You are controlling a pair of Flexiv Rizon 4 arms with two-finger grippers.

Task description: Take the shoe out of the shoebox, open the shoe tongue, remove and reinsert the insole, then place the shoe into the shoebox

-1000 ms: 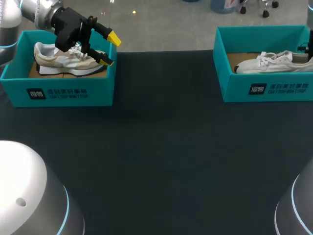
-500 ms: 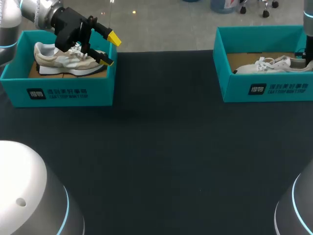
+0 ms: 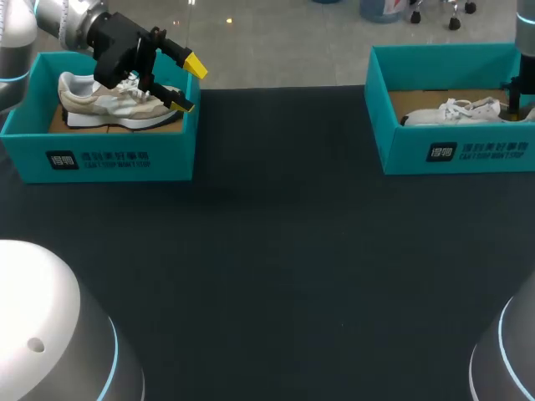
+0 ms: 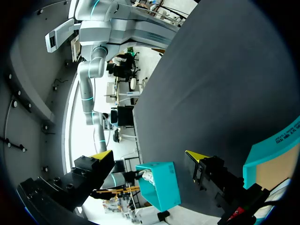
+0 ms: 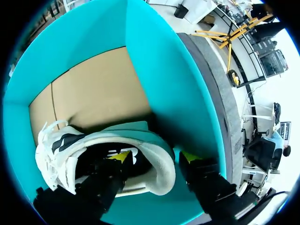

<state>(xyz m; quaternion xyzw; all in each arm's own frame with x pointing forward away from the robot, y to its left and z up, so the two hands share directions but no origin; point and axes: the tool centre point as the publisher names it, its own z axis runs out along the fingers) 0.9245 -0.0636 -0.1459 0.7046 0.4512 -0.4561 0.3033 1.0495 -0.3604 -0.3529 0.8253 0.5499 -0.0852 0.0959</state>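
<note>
- Head view: left hand [image 3: 187,84] hangs over the toe end of the beige shoe [image 3: 84,104], fingers spread, gripping nothing.
- Beige shoe lies in the left shoebox [image 3: 109,154] at the desk's [image 3: 276,251] far left.
- White shoe [image 3: 451,112] lies in the right shoebox [image 3: 418,150] at the far right. The right arm [image 3: 527,33] drops in at its heel end; its hand is mostly hidden here, can't read it from this angle.
- Left wrist view: left hand [image 4: 148,156] released, its 2 yellow tips wide apart with only bare desk [image 4: 225,84] and the distant right shoebox [image 4: 161,187] ahead. A corner of the left shoebox [image 4: 276,150] sits beside it.
- Right wrist view: right hand [image 5: 156,157] opening around the white shoe's [image 5: 61,150] heel collar, 1 finger inside the opening, 1 outside.
- Shoe rests on the cardboard floor [image 5: 93,93], heel near the shoebox's teal end wall [image 5: 164,70].
</note>
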